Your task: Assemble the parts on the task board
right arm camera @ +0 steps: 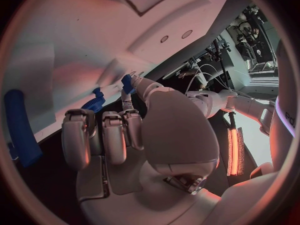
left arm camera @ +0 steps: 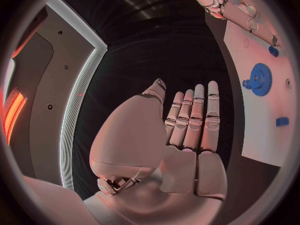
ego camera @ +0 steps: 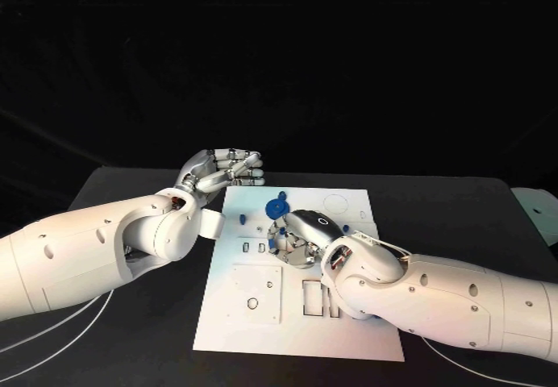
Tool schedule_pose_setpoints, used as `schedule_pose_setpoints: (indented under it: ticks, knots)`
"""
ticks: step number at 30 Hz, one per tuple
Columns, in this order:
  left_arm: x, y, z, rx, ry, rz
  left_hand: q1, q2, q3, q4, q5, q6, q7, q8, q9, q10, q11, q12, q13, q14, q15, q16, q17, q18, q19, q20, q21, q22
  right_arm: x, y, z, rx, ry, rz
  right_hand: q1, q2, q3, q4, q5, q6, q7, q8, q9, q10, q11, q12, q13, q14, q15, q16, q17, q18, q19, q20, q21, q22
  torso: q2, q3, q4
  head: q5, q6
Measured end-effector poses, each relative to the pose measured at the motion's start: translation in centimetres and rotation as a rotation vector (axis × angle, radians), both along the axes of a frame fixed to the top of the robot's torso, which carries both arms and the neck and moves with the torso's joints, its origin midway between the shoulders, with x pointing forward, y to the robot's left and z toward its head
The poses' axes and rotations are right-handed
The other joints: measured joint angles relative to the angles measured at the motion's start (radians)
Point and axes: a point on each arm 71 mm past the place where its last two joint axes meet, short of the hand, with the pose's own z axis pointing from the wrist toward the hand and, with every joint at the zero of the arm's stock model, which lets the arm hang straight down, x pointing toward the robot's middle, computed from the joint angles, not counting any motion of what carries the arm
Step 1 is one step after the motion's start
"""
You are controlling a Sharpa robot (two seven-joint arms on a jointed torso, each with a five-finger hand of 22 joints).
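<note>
The black table [ego camera: 139,339] holds the white board [ego camera: 262,314] in its middle. My left hand [ego camera: 221,171] hangs by the board's far left corner, fingers partly curled, holding nothing. My right hand [ego camera: 300,235] is low over the board's middle, pinching a small blue part [right arm camera: 127,83]. A blue gear [ego camera: 276,208] stands just beyond it.
</note>
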Motion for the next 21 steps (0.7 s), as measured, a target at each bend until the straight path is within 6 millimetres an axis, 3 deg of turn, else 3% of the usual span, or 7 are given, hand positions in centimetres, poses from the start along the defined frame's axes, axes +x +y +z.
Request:
schedule_pose_setpoints:
  ticks: [8, 21]
  knots:
    - [-0.01, -0.05, 0.00, 0.000, 0.000, -0.001, 0.000, 0.000, 0.000, 0.000, 0.000, 0.000, 0.000, 0.000, 0.000, 0.000, 0.000, 0.000, 0.000, 0.000, 0.000, 0.000, 0.000, 0.000, 0.000, 0.000, -0.004, 0.000, 0.10, 0.29, -0.23, -0.014, -0.001, 0.000, -0.014, -0.006, 0.000, 0.000, -0.004, 0.000, 0.000, 0.021, 0.000, 0.000, 0.000, 0.000, 0.000, 0.000, 0.000, 0.000, 0.000, 0.000, 0.000, 0.000, -0.004, 0.000, -0.001, 0.0000, -0.0007, 0.004, -0.004]
    - [-0.02, -0.08, 0.01, -0.001, 0.000, -0.002, 0.000, 0.000, 0.000, 0.000, 0.000, 0.000, 0.000, 0.000, 0.000, 0.000, 0.000, 0.000, 0.000, 0.000, 0.000, 0.000, 0.000, 0.000, 0.000, 0.000, -0.004, 0.000, 0.41, 0.69, -0.29, -0.021, -0.010, 0.000, -0.021, -0.012, 0.000, 0.000, -0.010, 0.000, -0.001, 0.023, 0.007, 0.000, 0.000, 0.000, 0.000, 0.000, 0.000, 0.000, 0.000, 0.000, 0.000, 0.000, -0.004, 0.001, -0.001, -0.0005, -0.0001, 0.004, -0.005]
